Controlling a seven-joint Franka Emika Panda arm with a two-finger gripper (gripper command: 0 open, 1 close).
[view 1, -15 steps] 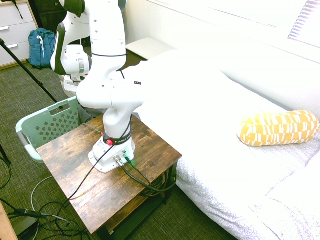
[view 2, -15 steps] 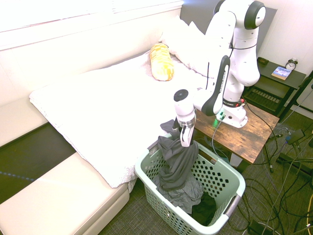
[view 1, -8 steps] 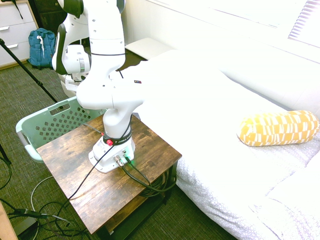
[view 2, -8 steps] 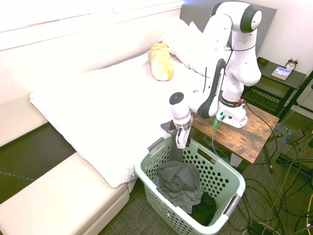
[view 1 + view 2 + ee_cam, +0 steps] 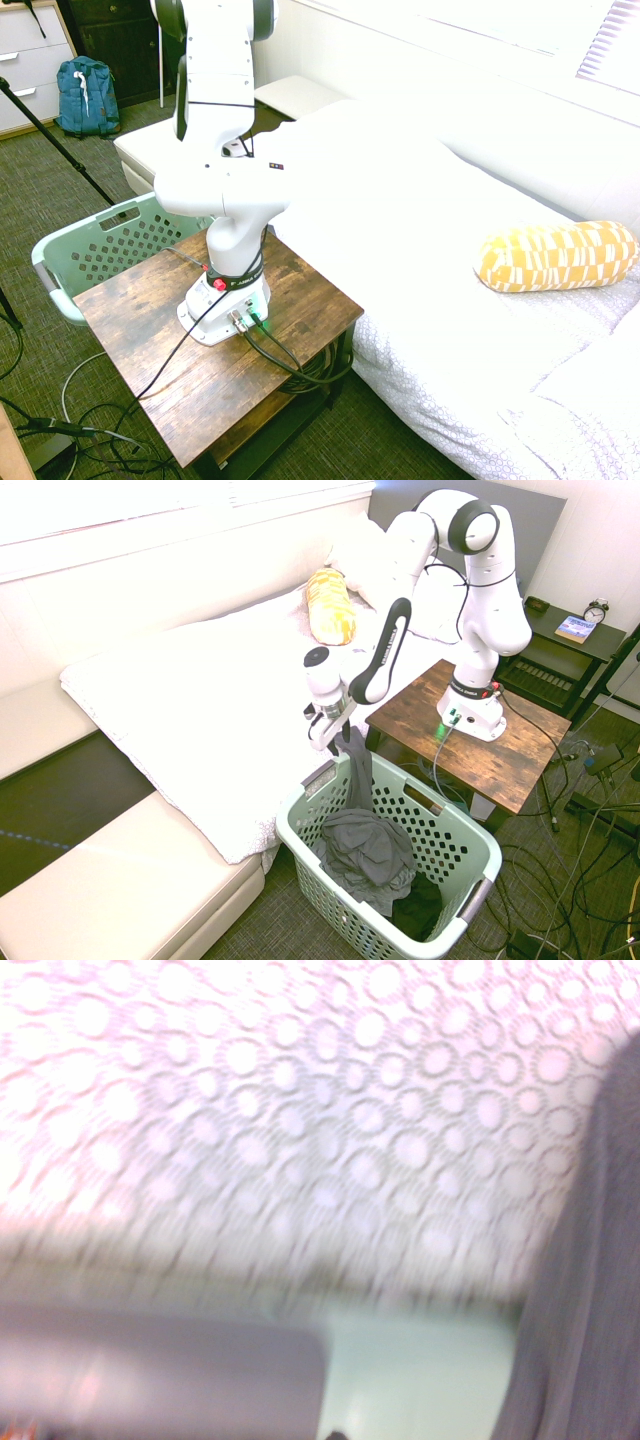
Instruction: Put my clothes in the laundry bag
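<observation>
Dark grey and black garments lie heaped in the mint laundry basket (image 5: 455,832), a strip trailing over its 11 o'clock rim toward the gripper (image 5: 322,740), whose finger state is unreadable, above the bed's (image 5: 200,740) edge.

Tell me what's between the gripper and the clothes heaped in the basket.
A strip of the clothes trails up over the basket rim toward the gripper, in the second exterior view.

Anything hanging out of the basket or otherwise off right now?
Yes. Most of the dark grey clothes lie inside the laundry basket, but one strip rises over the rim by the bed, toward the gripper. Whether it's caught there is unclear.
</observation>
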